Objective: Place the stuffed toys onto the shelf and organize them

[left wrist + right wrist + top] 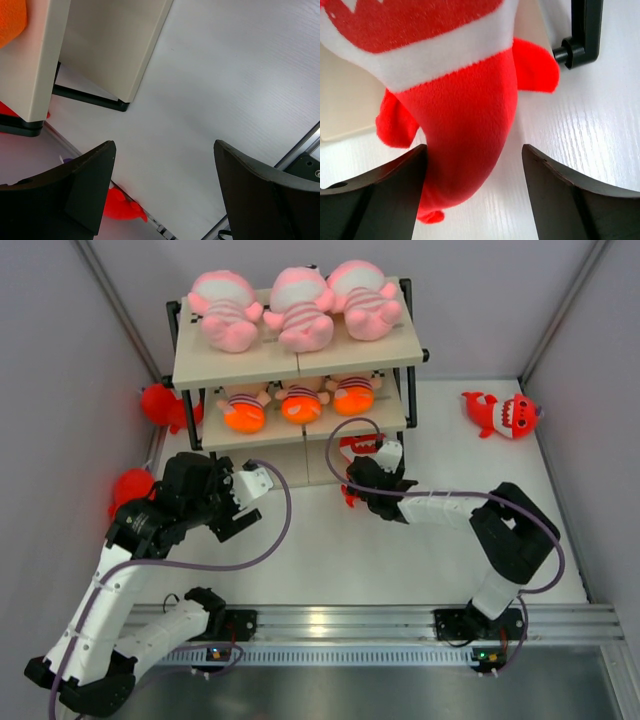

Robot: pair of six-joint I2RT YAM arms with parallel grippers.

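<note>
The shelf [250,368] stands at the back centre. Three pale-pink striped dolls [300,308] lie on its top board and three orange ones [300,402] on the middle board. A red shark [358,448] lies at the shelf's bottom right front, its toothy mouth toward the shelf. My right gripper [366,480] is open around its tail. In the right wrist view the shark [465,110] touches the left finger [385,195], with a gap to the right one. My left gripper [240,508] is open and empty, left of the shelf's front.
Another red shark [502,414] lies at the far right of the table. Two more sharks [160,404] [130,486] lie by the left wall; one shows in the left wrist view [120,205]. The shelf's black foot [581,35] stands right of the held shark.
</note>
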